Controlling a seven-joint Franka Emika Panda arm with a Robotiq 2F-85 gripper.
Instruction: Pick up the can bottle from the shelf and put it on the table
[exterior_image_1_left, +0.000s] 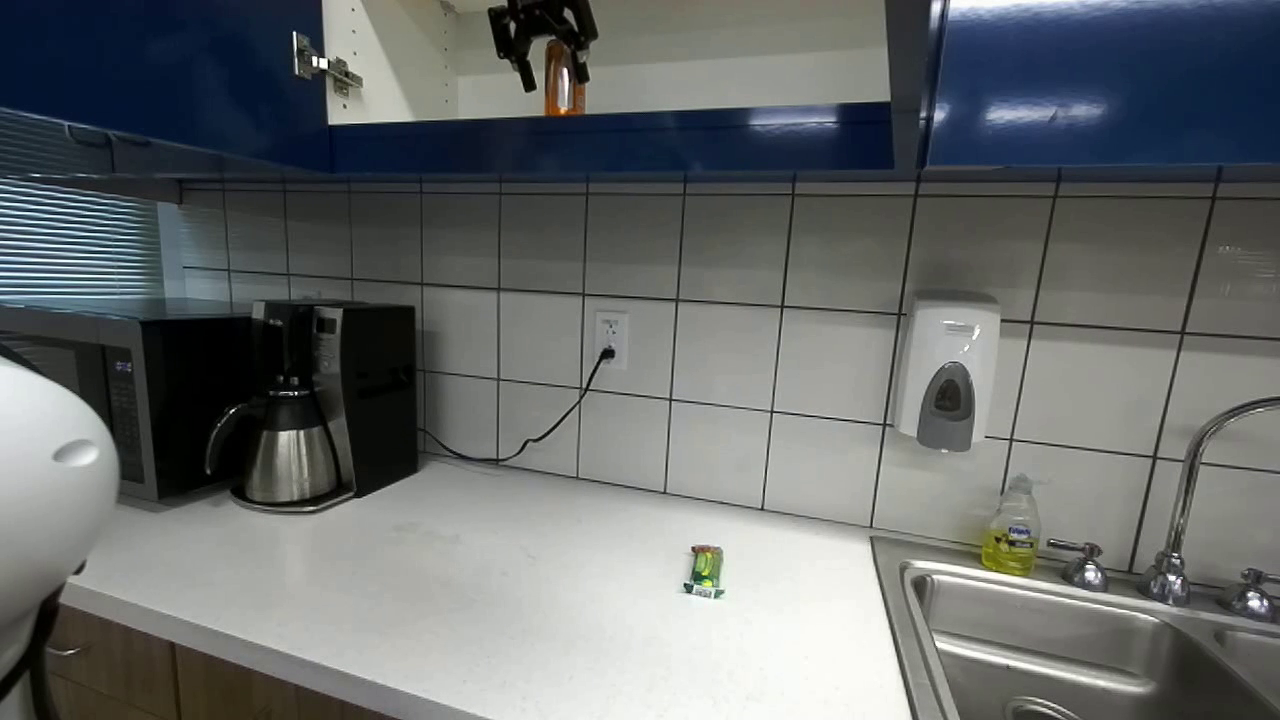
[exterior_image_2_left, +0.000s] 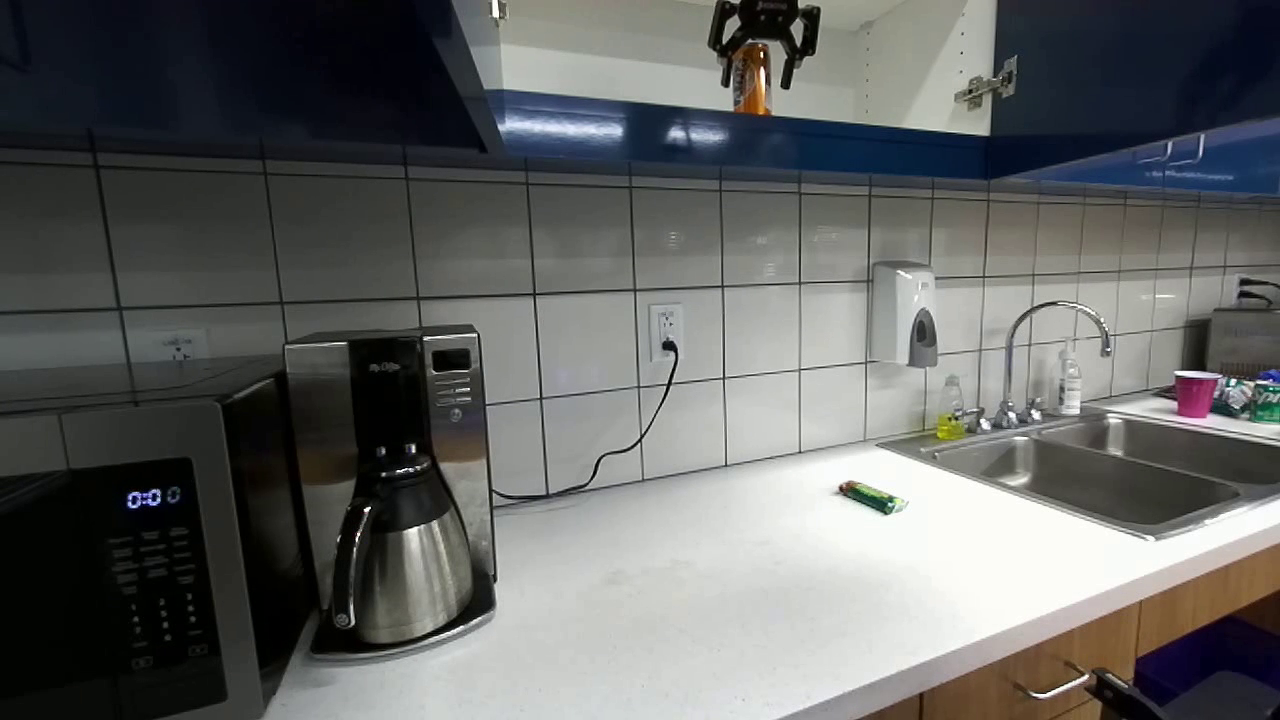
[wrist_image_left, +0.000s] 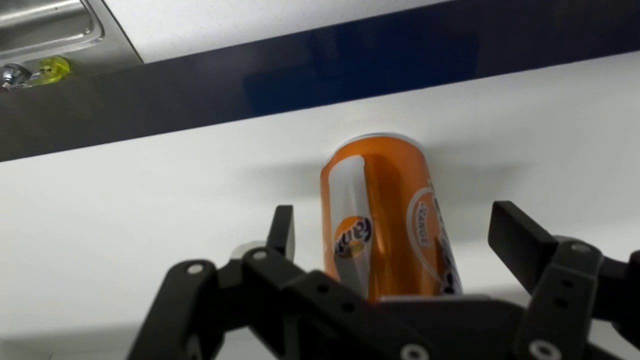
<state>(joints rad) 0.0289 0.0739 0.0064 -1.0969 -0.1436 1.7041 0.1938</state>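
"Where's the can (wrist_image_left: 382, 220), and have we got it?"

"Not gripped. It stands upright on the shelf (wrist_image_left: 150, 215). In the wrist view the fingers (wrist_image_left: 517, 245) are apart, at about nine and three o'clock of it, with pale shelf showing on both sides."

"How will it handle?"

"Thin metal, I'd guess: strong end to end, easily dented at the flanks. Its top is hidden in the wrist view, so I can't tell whether it's full. Full, it should be weighty and firm under a squeeze; empty, light and quick to crumple."

"Slippery?"

"Probably a little. The coat looks glossy. Whether it's damp, I can't see."

"Where would you take hold?"

"Across the middle of the body, nine to three, where the wall runs straight. Bring both sides in evenly. The blue lip (wrist_image_left: 325, 67) lies at twelve o'clock in the wrist view, and a knock that way could send the can over."

"And then the bench (exterior_image_2_left: 690, 590)?"

"Six o'clock of the can in both exterior views. I'd clear the lip first, then land it flat on its base."
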